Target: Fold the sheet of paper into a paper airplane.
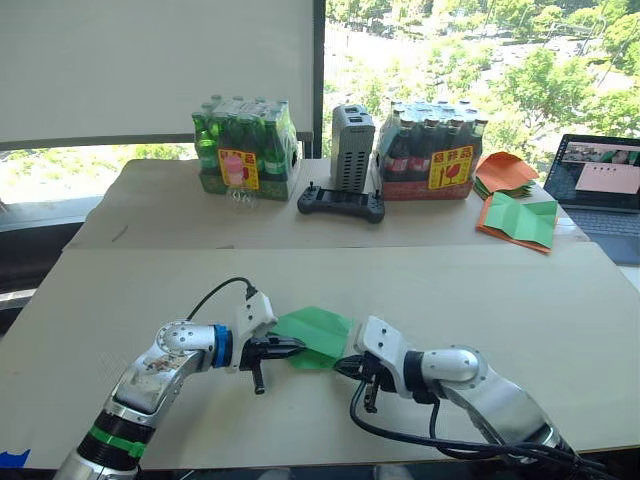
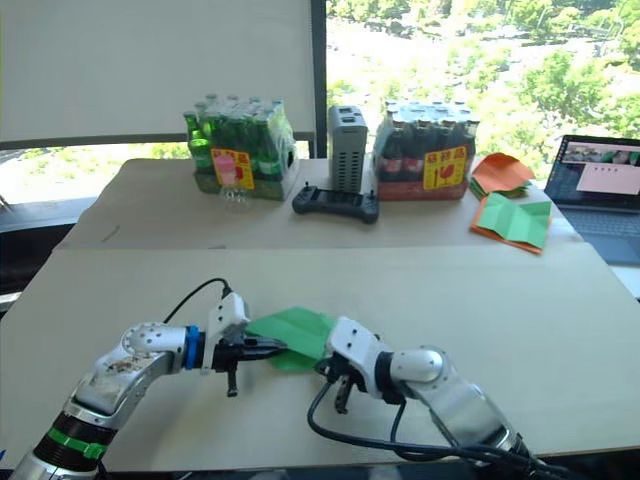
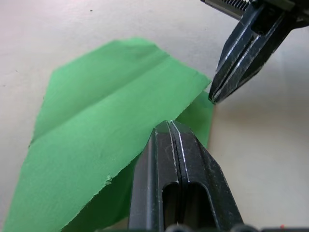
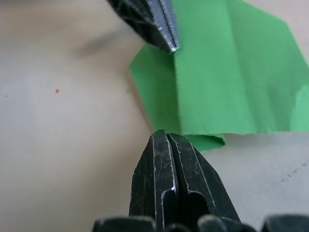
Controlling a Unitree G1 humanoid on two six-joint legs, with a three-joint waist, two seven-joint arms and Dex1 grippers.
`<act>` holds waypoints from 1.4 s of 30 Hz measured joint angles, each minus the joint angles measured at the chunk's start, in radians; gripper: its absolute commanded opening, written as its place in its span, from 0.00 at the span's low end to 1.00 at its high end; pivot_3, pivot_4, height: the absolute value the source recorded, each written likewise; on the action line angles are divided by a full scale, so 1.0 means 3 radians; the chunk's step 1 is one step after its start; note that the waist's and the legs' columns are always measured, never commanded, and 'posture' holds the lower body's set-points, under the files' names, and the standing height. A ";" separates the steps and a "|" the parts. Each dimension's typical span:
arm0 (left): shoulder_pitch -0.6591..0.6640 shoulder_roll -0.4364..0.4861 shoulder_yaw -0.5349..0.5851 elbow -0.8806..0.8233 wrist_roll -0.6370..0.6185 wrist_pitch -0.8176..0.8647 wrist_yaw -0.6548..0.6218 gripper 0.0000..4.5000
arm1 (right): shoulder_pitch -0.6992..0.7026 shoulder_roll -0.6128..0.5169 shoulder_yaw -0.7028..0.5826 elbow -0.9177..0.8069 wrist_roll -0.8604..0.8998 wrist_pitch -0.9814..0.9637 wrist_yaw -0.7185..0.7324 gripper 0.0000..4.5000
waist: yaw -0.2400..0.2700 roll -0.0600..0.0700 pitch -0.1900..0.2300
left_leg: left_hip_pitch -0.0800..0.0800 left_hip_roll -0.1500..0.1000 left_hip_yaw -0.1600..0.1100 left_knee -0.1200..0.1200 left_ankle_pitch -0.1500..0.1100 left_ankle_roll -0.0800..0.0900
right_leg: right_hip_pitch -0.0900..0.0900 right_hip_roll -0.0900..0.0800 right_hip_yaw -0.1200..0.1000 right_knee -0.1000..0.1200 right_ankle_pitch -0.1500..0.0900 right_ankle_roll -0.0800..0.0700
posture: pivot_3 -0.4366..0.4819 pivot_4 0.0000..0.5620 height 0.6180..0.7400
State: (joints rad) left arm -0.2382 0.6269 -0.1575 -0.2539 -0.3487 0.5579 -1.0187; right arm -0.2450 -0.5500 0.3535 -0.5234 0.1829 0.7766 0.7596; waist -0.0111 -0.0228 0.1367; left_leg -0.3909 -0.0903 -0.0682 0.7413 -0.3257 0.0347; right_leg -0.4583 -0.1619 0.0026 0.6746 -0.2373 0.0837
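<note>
- The sheet of paper (image 1: 315,337), bright green and already partly folded with a crease down its length, lies on the near part of the tabletop (image 1: 500,300), between the two arms.
- The left end effector (image 3: 170,126) has its fingers pressed together with no gap; its tips sit at the paper's near edge, touching or just over it. Whether a layer is pinched between them cannot be told.
- The right end effector (image 4: 166,135) is likewise narrowed to nothing, its tips just beside the paper's near right corner, apparently not holding it.
- With both tips closed and set at the near side of the paper, they seem placed to hold or lift the layers rather than press them flat against the tabletop.
- The shape is not yet a finished dart; the wing folds probably remain.
- Well apart at the far side stand two shrink-wrapped packs of bottles (image 1: 245,148), a grey box (image 1: 352,147), a black controller (image 1: 341,203), spare orange and green papers (image 1: 518,205) and a laptop (image 1: 600,185).
</note>
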 measured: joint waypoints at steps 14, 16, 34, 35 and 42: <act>-0.0103 0.0100 0.0116 -0.0138 -0.0110 0.0203 0.0126 0.01 | -0.0109 0.0103 0.0220 0.0130 -0.0065 -0.0024 -0.0099 0.00 | 0.0003 0.0000 0.0000 | 0.0000 0.0000 0.0000 0.0000 0.0000 0.0000 | 0.0000 0.0000 -0.0001 0.0000 0.0000 0.0000 | 0.48 0.27 0.49; -0.0137 0.0146 0.0158 -0.0082 -0.0157 0.0203 0.0076 0.01 | -0.0111 0.0108 0.0228 0.0186 -0.0079 -0.0032 -0.0129 0.00 | 0.0000 0.0000 0.0000 | 0.0000 0.0000 0.0000 -0.0001 0.0000 0.0000 | -0.0001 0.0000 -0.0001 0.0000 0.0000 0.0000 | 0.48 0.27 0.49; -0.0674 0.0277 0.0191 0.0774 -0.0025 -0.0095 -0.0271 0.01 | -0.0440 0.0104 -0.0005 0.0048 0.0340 -0.0091 0.0140 0.00 | -0.0006 0.0000 0.0001 | -0.0011 -0.0002 -0.0010 0.0006 0.0000 -0.0001 | -0.0003 -0.0002 -0.0012 -0.0002 0.0000 0.0000 | 0.48 0.27 0.49; -0.0674 0.0277 0.0191 0.0773 -0.0025 -0.0095 -0.0271 0.01 | -0.0440 0.0103 0.0027 0.0090 0.0302 -0.0099 0.0116 0.00 | -0.0003 0.0000 0.0001 | -0.0012 -0.0002 -0.0010 0.0007 0.0000 -0.0001 | -0.0003 -0.0002 -0.0012 -0.0002 0.0000 0.0000 | 0.48 0.27 0.49; -0.0730 0.0273 0.0189 0.0820 -0.0020 -0.0097 -0.0278 0.01 | -0.0404 0.0057 0.0321 0.0521 -0.0106 -0.0267 -0.0057 0.00 | 0.0002 0.0000 0.0001 | -0.0028 -0.0005 -0.0015 0.0021 0.0000 -0.0001 | -0.0017 -0.0005 -0.0018 0.0010 0.0000 0.0000 | 0.48 0.27 0.49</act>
State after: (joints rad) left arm -0.4573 0.7089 -0.1009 -0.0080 -0.3547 0.5288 -1.1022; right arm -0.3662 -0.5329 0.4500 -0.3672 0.1511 0.6964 0.7425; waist -0.0105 -0.0229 0.1370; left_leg -0.3994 -0.0919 -0.0728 0.7477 -0.3256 0.0344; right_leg -0.4633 -0.1634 -0.0028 0.6777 -0.2373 0.0837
